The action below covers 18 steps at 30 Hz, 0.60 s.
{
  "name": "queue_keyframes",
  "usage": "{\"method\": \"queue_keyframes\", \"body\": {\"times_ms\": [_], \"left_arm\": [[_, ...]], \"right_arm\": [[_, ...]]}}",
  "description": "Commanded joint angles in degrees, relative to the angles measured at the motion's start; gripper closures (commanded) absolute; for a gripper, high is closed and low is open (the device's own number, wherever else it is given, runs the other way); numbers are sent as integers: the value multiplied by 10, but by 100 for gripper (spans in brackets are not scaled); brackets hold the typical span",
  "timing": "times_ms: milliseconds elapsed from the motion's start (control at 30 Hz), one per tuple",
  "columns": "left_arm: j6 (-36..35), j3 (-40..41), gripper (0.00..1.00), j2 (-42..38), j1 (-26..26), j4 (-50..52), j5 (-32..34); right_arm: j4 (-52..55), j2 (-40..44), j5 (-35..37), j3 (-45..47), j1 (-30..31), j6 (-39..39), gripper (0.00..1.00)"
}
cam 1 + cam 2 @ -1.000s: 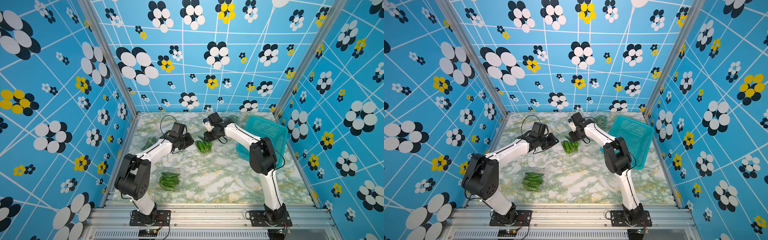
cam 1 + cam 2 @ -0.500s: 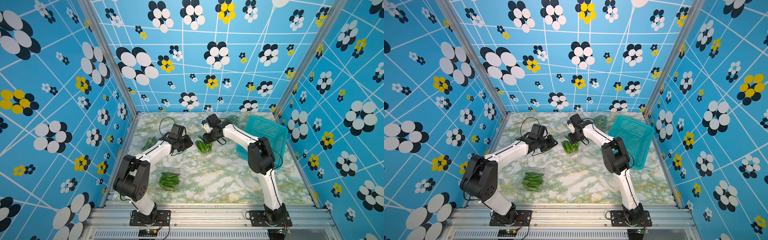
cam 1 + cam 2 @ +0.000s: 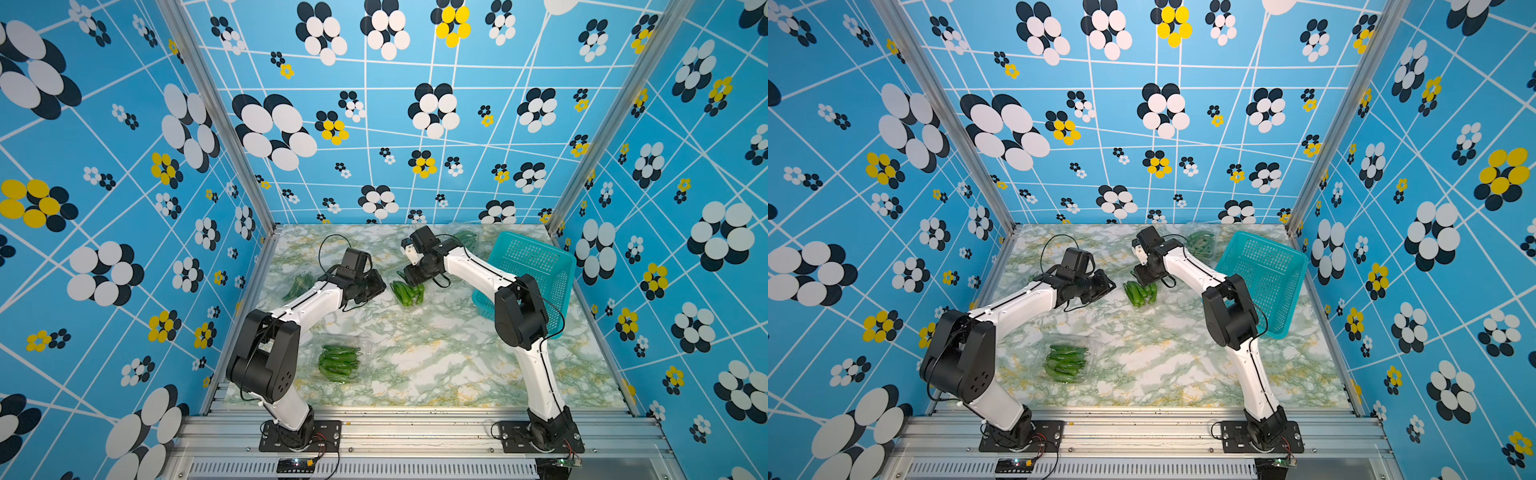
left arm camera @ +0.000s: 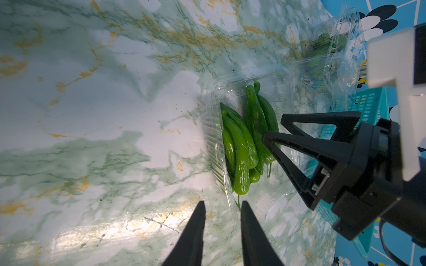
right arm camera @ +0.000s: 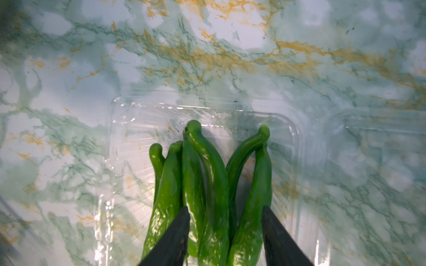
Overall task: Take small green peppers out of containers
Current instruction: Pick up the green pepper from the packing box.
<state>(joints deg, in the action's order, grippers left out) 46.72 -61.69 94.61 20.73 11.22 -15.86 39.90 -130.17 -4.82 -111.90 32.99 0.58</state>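
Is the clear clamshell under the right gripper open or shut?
Open: the clear plastic clamshell box has its lid flat beside it; its slender green peppers lie bare.

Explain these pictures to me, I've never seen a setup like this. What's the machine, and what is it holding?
A left arm and a right arm stand at a marble table. Two pictures look down from overhead; two come from cameras on the wrists. On the table lie clear containers of green peppers and a teal basket. The right gripper straddles peppers in an open container; the left gripper, nearly closed, sits by its rim. Neither actually grips anything.
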Motion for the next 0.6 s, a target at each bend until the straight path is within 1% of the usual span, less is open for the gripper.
{"method": "queue_keyframes", "body": {"times_ms": [0,233,433,500,567], "left_arm": [[-2,8,71,-4,-6,-6,-5],[-1,10,71,-4,-8,-8,-6],[-2,11,71,-5,-10,-8,-7],[-2,11,71,-5,-10,-9,-7],[-1,11,71,-3,-10,-9,-9]], "right_arm": [[8,-12,0,-13,5,-10,48],[11,-27,-5,-22,8,-10,57],[16,-34,-7,-28,9,-11,61],[19,-39,-10,-33,9,-11,65],[25,-46,-12,-39,9,-13,67]]}}
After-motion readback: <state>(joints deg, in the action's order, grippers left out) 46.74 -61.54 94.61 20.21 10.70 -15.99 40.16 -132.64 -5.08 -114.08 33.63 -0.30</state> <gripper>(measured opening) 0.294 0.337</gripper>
